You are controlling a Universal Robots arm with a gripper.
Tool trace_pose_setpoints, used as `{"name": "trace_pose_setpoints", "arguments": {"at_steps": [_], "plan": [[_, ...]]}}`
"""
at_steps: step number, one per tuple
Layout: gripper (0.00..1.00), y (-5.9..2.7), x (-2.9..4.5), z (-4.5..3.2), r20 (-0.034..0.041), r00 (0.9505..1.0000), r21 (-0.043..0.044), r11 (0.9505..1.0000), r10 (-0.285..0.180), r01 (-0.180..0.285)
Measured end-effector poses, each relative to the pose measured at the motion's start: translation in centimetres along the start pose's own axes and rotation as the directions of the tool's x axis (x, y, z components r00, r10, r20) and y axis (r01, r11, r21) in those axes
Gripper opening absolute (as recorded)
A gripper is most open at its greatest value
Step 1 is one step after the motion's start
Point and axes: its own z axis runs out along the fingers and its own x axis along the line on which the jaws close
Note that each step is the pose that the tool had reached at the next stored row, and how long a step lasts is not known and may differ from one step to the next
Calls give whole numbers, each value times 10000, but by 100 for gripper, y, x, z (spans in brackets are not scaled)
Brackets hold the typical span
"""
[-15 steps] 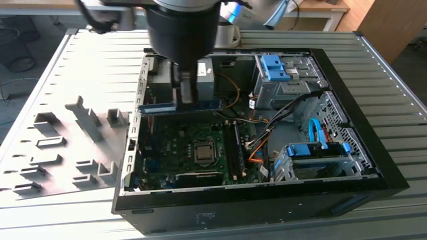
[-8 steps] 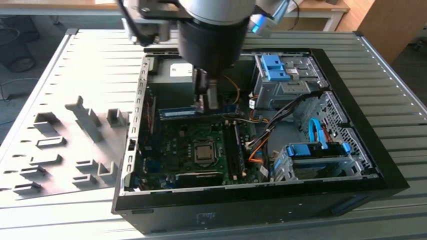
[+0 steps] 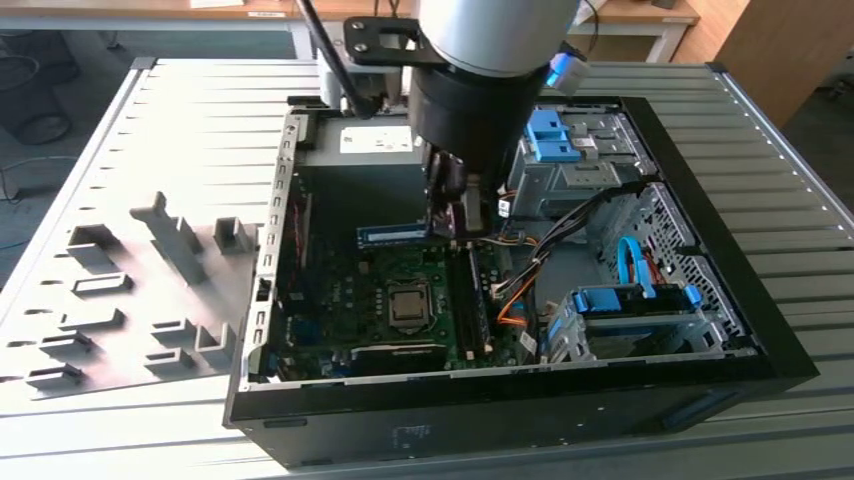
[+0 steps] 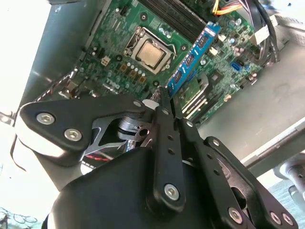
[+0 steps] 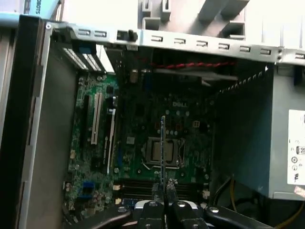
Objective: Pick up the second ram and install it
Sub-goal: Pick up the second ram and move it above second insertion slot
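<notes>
The end effector [image 4: 167, 98], clamped on the thin blue-green memory stick [image 4: 194, 56], holds it over the green motherboard [image 4: 107, 52]; installing is in hand, likely needing alignment with the long black slots [image 4: 174, 16].

Arm [image 3: 497, 30] hangs in from the top of the exterior view, pale grey link up high with the chunky black wrist [image 3: 467, 110] right under it, pointing pretty much straight down. The gripper [image 3: 454, 230] sits below that, its slim black fingers [image 4: 167, 138] closed in tight and pinching one end of the second ram [image 4: 193, 59], which sticks out toward the exterior view's left. In the first wrist view the fingertips sit either side of the stick's thin edge.
</notes>
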Motion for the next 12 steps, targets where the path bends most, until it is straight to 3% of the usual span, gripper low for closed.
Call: {"name": "trace_pose_setpoints", "arguments": {"at_steps": [5, 12], "plan": [[14, -44, 8, 88, -1, 10000, 0, 10000, 1, -1], [14, -277, 31, 184, 0, 10000, -18, 10000, 2, -2]]}}
